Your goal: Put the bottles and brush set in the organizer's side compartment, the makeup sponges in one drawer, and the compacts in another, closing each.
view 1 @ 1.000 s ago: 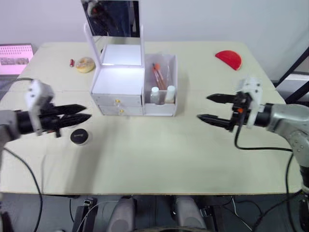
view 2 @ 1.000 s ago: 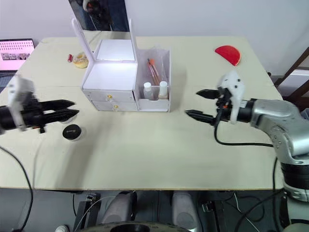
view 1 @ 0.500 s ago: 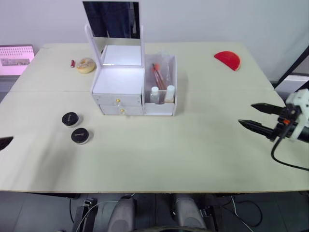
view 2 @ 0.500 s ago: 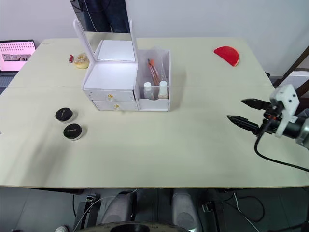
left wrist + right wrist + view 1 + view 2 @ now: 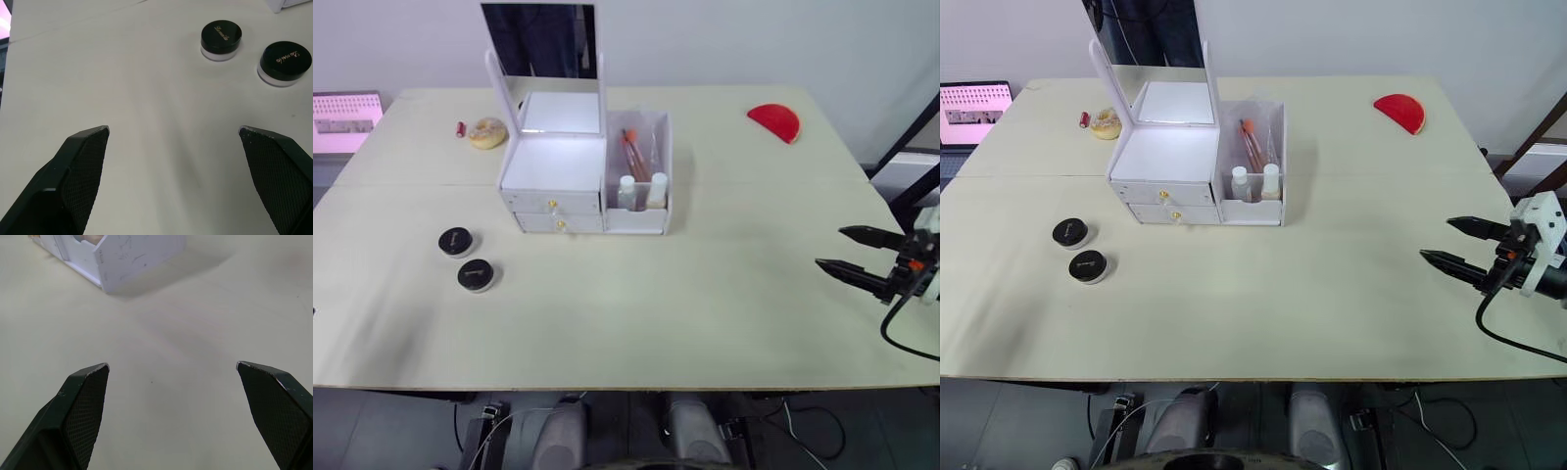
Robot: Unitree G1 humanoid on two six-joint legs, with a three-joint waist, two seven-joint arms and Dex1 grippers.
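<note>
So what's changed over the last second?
Both arms pulled back from the table's middle toward its sides. The right gripper, open and empty, now sits near the right edge. The left gripper, also open, has drawn away from the two compacts. Nothing was grasped or released. Compacts, organizer and bottles stayed put.

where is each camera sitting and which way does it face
Left eye and right eye views: on the head, looking forward and down over the table at the organizer; the open right pincer shows at the right edge.
Left wrist view: on the left wrist, looking along the open left pincer at two compacts.
Right wrist view: on the right wrist, facing the organizer's corner across bare table, between its own fingers.
Shared: the compacts in head and left wrist views; the organizer in head and right wrist views.
</note>
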